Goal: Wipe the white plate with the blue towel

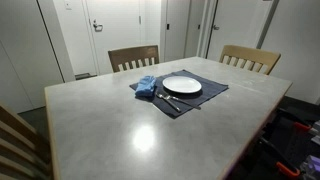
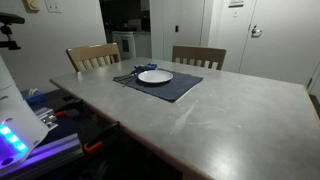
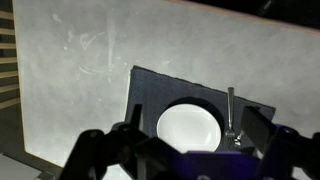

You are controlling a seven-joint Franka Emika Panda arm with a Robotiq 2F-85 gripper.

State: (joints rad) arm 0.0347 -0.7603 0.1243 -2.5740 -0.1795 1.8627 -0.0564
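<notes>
**White plate (image 3: 188,125) below the wide-spread gripper (image 3: 190,135)**
The plate sits on a dark placemat (image 3: 150,85), framed between the gripper's parted fingers, with a metal utensil (image 3: 231,110) just to the gripper's right of it. In an exterior view the blue towel (image 1: 147,86) lies crumpled against the plate's rim on the dark placemat.

Setting: you are in a home dining area.

- One large grey dining table (image 1: 140,135).
- Three wooden slat-back chairs, each at a different side of the table.
- One dark place mat (image 1: 207,96) laid with a white plate (image 1: 182,85) and cutlery (image 1: 168,100), as for a meal.
- White interior doors (image 1: 115,30) behind the chairs.
- An open doorway (image 2: 125,20) onto what looks like a kitchen, with a white appliance (image 2: 125,45) inside.
</notes>
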